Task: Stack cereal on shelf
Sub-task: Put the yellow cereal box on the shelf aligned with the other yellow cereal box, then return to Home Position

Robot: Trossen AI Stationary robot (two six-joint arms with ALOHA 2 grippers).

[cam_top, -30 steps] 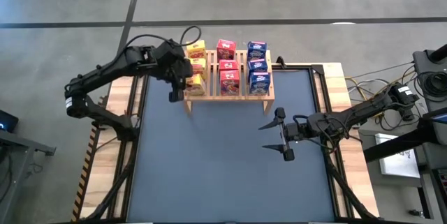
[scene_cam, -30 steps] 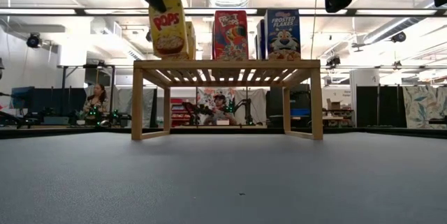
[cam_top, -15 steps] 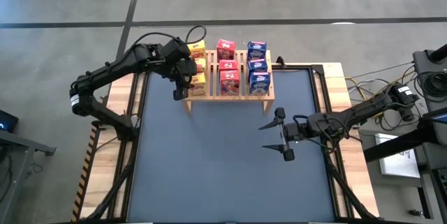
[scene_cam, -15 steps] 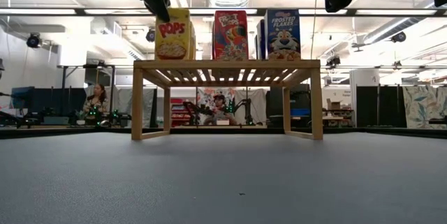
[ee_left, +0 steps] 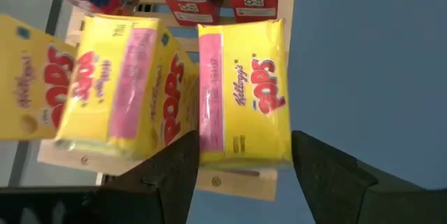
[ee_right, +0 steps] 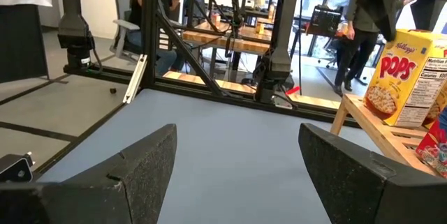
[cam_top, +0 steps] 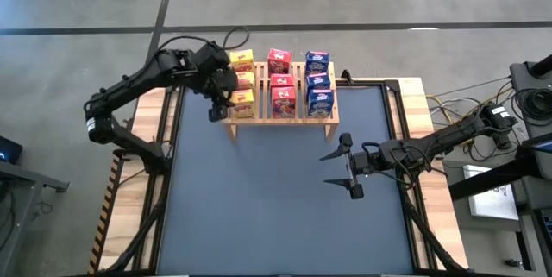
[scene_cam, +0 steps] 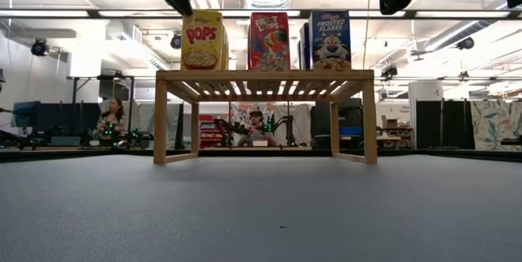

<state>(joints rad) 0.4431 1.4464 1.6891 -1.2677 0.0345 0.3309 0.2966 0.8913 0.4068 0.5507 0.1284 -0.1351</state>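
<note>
The left gripper (cam_top: 218,104) is hung just off the left end of the shelf (cam_top: 282,118), right over the nearest yellow box (cam_top: 243,100), and its fingers (ee_left: 171,172) are seen spread to either side of that box with daylight on both sides, so nothing is actually being gripped. That gap makes sense if the box is meant to stand on its own now; in the low view it is sat flat and upright on the slats at the front of the left row, so it looks properly parked rather than propped. The yellow row (ee_left: 112,84) is lined up behind it, with the red boxes (cam_top: 282,83) filling the middle lane and the blue boxes (cam_top: 318,80) the right lane, three deep each as far as can be made out from above. Sorting by colour into lanes is probably why the front faces are all turned the same way. The right gripper (cam_top: 348,166) is parked well apart over the bare blue mat (cam_top: 259,208), jaws held wide and empty, presumably kept out of the way. With all nine boxes seemingly up there, the stacking looks basically done. People can be seen in the room beyond, nowhere near the table.
</note>
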